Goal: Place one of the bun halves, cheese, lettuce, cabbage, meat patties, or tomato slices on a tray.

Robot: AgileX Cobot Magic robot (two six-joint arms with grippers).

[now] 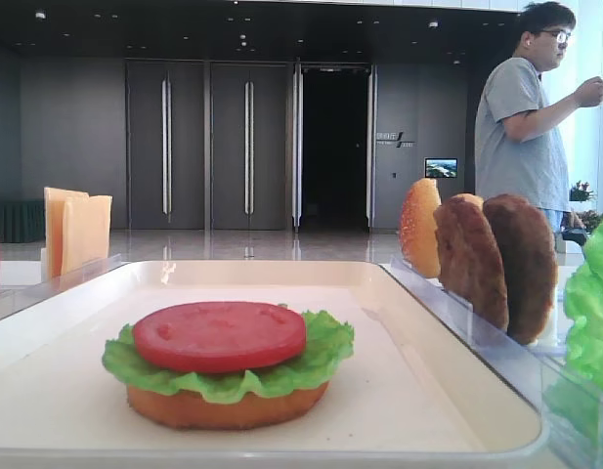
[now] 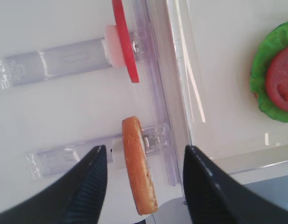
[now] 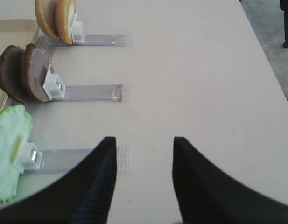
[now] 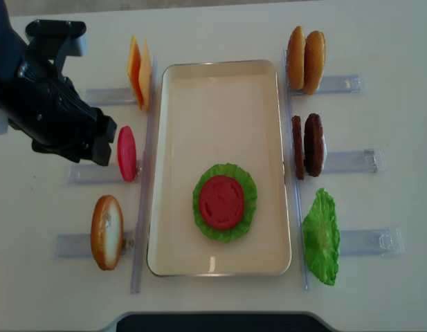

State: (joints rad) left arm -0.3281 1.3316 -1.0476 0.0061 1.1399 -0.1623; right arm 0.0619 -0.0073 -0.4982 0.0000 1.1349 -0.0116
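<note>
The cream tray [image 4: 220,63] holds a stack: flat bun half [image 1: 223,408], lettuce [image 4: 246,200], tomato slice [image 4: 221,202]. In the left wrist view my left gripper [image 2: 144,149] is open above a clear rack. An orange-brown bun half [image 2: 138,172] stands on edge below its fingers, touching neither. This bun [image 4: 106,232] is left of the tray, below the left arm [image 4: 54,104]. Another tomato slice [image 2: 124,37] stands in the rack beyond it. My right gripper [image 3: 144,142] is open over bare table, right of the cabbage leaf [image 3: 6,149].
Cheese slices [image 4: 138,72] stand in a rack at the tray's far left. On the right side are two bun halves [image 4: 306,60], two meat patties [image 4: 307,145] and the green leaf [image 4: 322,236], each in clear racks. A person [image 1: 526,117] stands behind the table.
</note>
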